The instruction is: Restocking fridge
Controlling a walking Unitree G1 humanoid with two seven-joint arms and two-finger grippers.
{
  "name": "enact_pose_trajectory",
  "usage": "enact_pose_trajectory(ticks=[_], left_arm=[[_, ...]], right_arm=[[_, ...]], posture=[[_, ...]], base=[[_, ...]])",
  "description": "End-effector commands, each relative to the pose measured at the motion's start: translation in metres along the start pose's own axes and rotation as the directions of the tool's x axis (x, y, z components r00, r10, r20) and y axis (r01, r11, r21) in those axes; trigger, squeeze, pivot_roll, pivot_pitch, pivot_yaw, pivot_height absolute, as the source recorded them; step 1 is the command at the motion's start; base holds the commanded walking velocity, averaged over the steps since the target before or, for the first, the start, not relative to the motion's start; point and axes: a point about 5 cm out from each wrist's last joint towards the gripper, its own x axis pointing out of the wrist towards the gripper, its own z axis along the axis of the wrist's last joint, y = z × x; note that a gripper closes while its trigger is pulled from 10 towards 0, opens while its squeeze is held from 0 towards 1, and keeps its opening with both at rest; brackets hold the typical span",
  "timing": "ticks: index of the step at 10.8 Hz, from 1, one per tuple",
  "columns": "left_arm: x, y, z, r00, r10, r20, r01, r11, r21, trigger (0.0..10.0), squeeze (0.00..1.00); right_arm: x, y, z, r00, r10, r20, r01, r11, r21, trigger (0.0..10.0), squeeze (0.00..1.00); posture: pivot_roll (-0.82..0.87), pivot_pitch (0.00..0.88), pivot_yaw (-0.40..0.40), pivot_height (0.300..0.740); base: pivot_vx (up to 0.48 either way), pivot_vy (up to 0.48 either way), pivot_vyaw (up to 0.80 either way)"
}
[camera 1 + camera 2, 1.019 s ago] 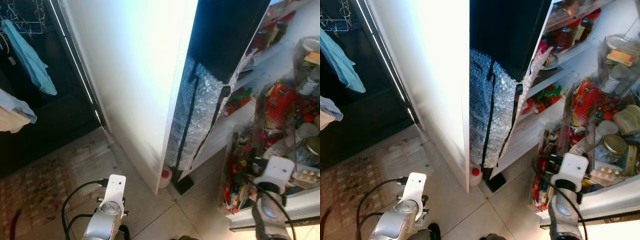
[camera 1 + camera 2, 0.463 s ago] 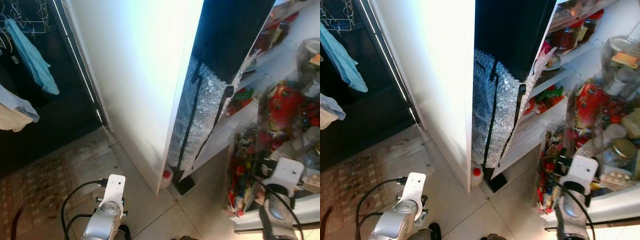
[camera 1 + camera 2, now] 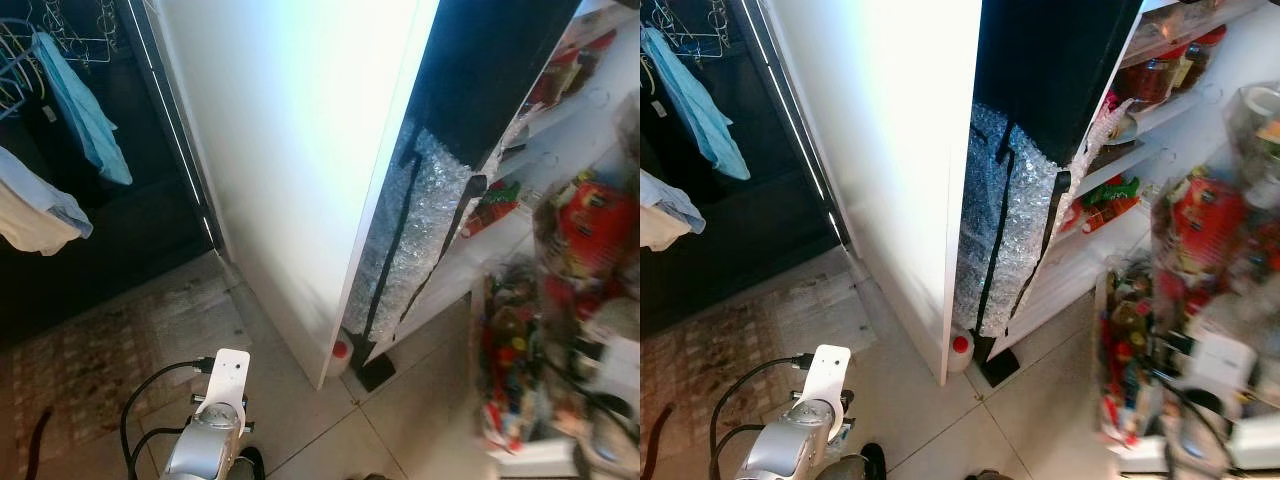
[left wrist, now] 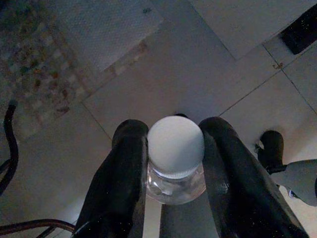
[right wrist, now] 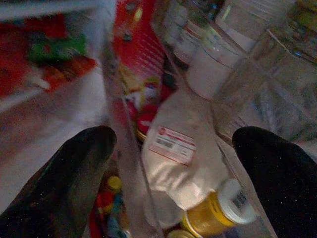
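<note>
My left gripper is shut on a clear bottle with a white cap, held low over the tiled floor; its silver arm shows at the bottom left. My right gripper is open, its fingers spread in front of a clear fridge door bin packed with jars, packets and a white-capped yellow bottle. The right arm is blurred at the lower right, by the open fridge door's shelves. The fridge's white side stands ahead.
A bubble-wrapped panel leans between the fridge side and its shelves. A small red-capped bottle stands on the floor at the fridge corner. Clothes hang in a dark doorway at left, with a patterned rug below.
The camera has shifted, so the whole scene slid right. My right arm has moved toward the right and blurs with motion. The left arm keeps its place with the bottle.
</note>
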Motion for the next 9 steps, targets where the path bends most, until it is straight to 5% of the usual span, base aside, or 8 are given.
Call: enact_pose_trajectory(ticks=[1,5,9], left_arm=[[0.0,-0.001,-0.002,1.0,0.001,-0.007,-0.001,1.0,0.008,10.0,0.0],[0.0,0.0,-0.002,1.0,0.002,-0.003,-0.002,1.0,0.014,10.0,0.0],[0.0,0.0,-0.002,1.0,0.002,-0.003,-0.002,1.0,0.015,10.0,0.0]], right_arm=[[-0.003,-0.024,-0.012,0.994,-0.093,-0.062,0.093,0.996,-0.005,10.0,0.0],[-0.002,-0.053,-0.017,0.975,-0.198,-0.103,0.194,0.98,-0.046,10.0,0.0],[-0.008,-0.041,-0.031,0.97,-0.16,-0.182,0.155,0.987,-0.041,10.0,0.0]], posture=[[-0.13,0.186,-0.068,0.74],[-0.13,0.179,-0.064,0.74],[-0.13,0.182,-0.064,0.74]], base=[[0.0,0.0,0.0],[0.0,0.0,0.0],[0.0,0.0,0.0]])
